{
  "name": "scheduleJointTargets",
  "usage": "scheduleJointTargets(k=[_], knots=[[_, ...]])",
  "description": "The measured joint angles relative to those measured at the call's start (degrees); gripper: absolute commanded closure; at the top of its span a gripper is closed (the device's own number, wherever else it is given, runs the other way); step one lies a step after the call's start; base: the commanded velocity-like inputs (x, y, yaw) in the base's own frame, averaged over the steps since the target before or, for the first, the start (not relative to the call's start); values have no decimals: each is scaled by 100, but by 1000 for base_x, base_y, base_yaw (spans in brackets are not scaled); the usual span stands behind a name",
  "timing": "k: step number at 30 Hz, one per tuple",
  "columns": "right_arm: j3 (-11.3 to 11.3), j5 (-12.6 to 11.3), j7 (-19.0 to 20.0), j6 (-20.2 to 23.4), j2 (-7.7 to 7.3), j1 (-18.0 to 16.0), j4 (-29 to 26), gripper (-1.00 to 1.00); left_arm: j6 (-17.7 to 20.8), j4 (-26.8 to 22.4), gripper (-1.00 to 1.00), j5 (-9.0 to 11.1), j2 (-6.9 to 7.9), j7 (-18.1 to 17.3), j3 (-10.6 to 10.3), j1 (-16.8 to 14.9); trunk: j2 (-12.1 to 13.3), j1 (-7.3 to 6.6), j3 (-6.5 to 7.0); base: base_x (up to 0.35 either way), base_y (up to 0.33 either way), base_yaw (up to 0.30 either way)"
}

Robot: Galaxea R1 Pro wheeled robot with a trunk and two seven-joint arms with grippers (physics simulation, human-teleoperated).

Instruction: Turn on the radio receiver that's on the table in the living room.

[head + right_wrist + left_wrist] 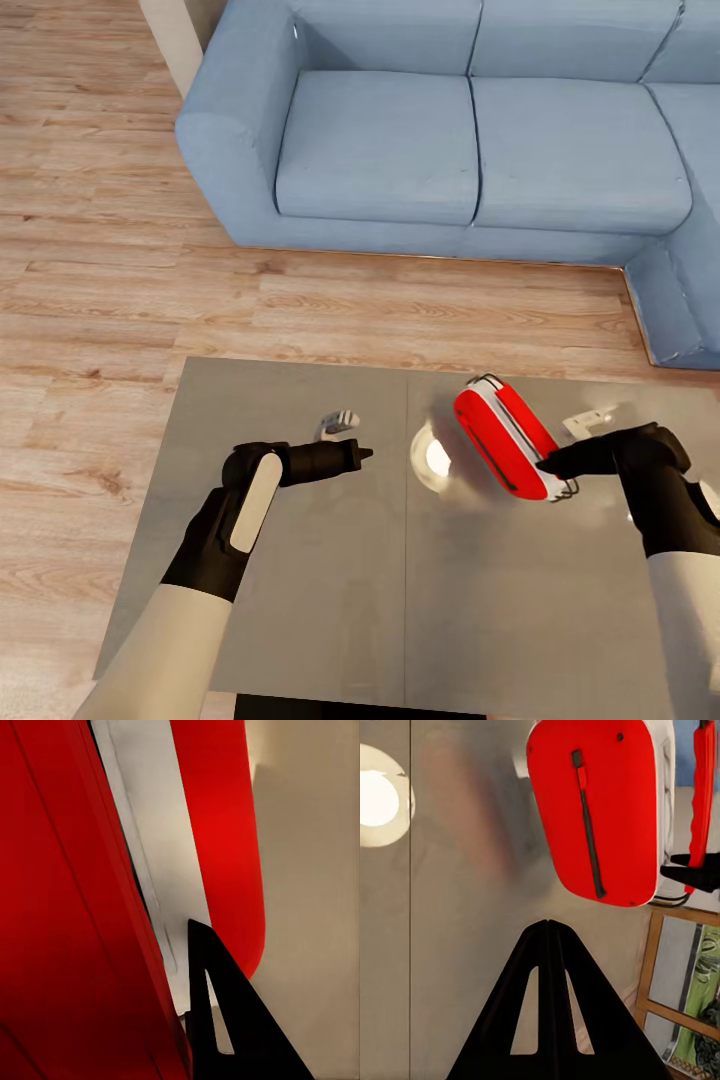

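In the head view the right gripper sits at the right middle of the frame, its black fingertips drawn to a single point that meets the lower right end of the radio receiver; the two fingers look pressed together, though the right wrist view shows just one dark finger lying against the white side trim of the radio receiver, and the gripper is holding the radio. The left gripper is left of centre, fingers closed to a point with nothing between them, hovering above the table and well apart from the radio. In the left wrist view its fingers meet along a thin seam, pointing toward the radio receiver. The radio is held tilted in the air above the glossy grey table top, right of centre in the head view, running diagonally from upper left to lower right: a bright red rounded shell with white trim along its edge, a dark slit down one red face and a thin metal handle at its lower end. A round lamp reflection gleams on the table just left of it. Beyond the table lie the pale wood-plank floor and the blue sofa across the top of the frame.
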Motion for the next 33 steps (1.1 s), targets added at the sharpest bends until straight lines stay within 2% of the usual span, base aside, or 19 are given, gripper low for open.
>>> scheduleJointTargets(k=[4, 10, 17, 22, 26, 33], knots=[[-1, -7, -63, -21, 1, 3, 194, 100, 0, -8, 100, 1, 0, -2, -1, 1, 0, 0, 0, 0, 0, 0], [-49, -4, -343, -471, 3, -2, 589, 100, 0, -9, 100, 7, 0, -1, -2, -1, 0, 0, 0, 0, 0, 0], [-103, -19, -448, -635, 78, -1, 652, 100, 0, -9, 100, 8, 0, -2, -2, -1, 0, 0, 0, 0, 0, 0], [-236, -9, -482, -852, 180, -1, 665, 100, 0, -9, 100, 8, 0, -2, -2, 0, 0, 0, 0, 0, 0, 0], [-298, 0, -492, -1013, 199, -4, 776, 100, 1, -11, 100, 10, 1, -2, 0, 0, -4, -3, 1, 0, 0, 0], [-313, -3, -504, -1044, 202, -5, 790, 100, 2, -12, 100, 9, 1, -3, 1, 2, -4, -6, 1, 0, 0, 0]])
